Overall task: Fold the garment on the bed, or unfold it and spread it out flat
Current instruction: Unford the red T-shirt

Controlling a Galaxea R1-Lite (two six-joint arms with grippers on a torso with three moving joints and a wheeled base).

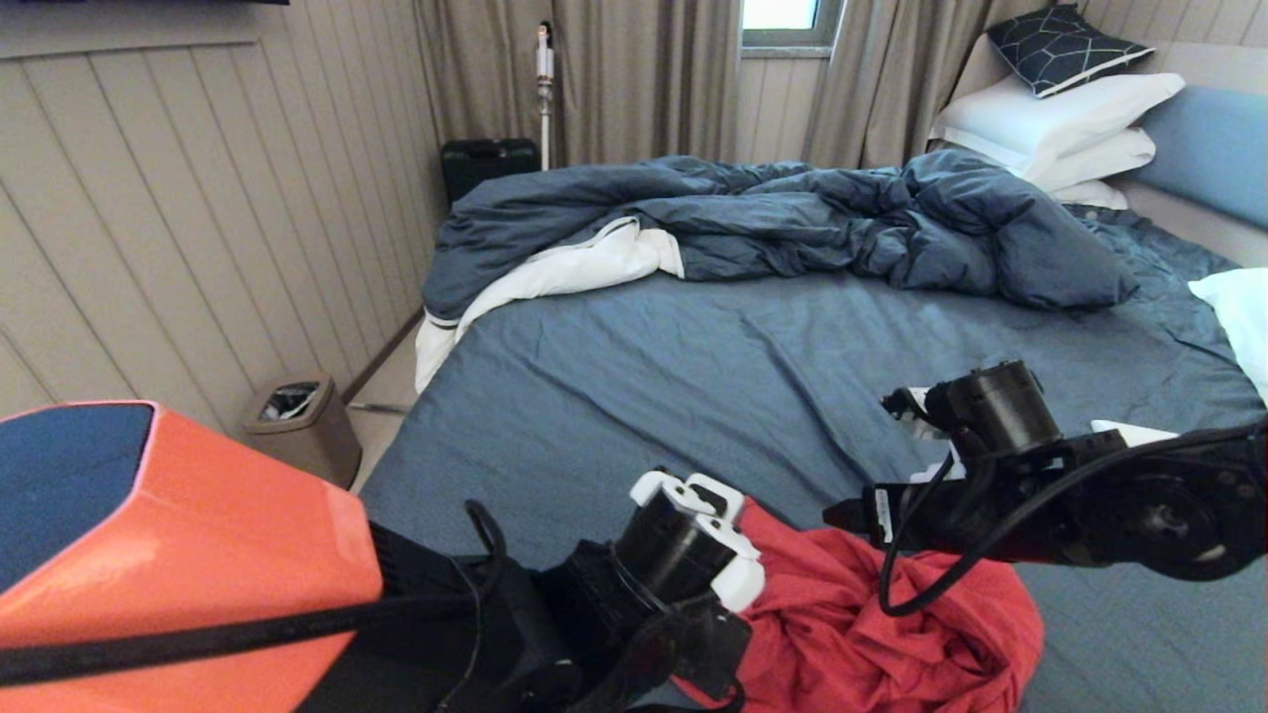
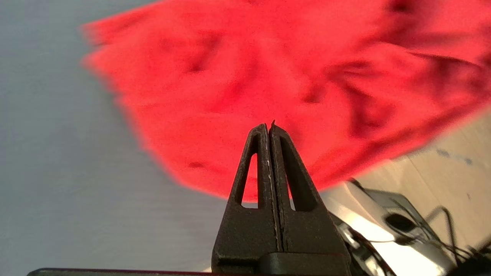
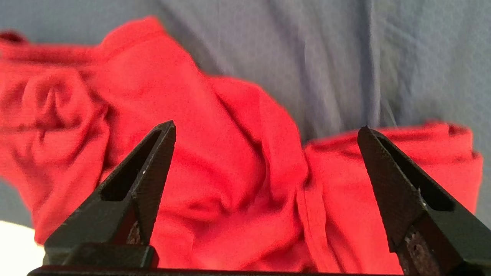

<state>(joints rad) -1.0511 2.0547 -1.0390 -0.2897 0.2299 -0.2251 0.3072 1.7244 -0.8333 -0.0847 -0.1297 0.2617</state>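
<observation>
The garment (image 1: 872, 614), a red T-shirt, is seen bunched in a rumpled heap at the near edge of the bed (image 1: 693, 376), on the blue-grey sheet. The left gripper (image 2: 269, 128) is positioned at the near left of the heap, its jaws pressed together with no cloth seen between them. The right gripper (image 3: 266, 130) is held over the heap's right part, its jaws spread wide apart and nothing gripped. A dark blue duvet (image 1: 792, 218) is piled at the far side.
</observation>
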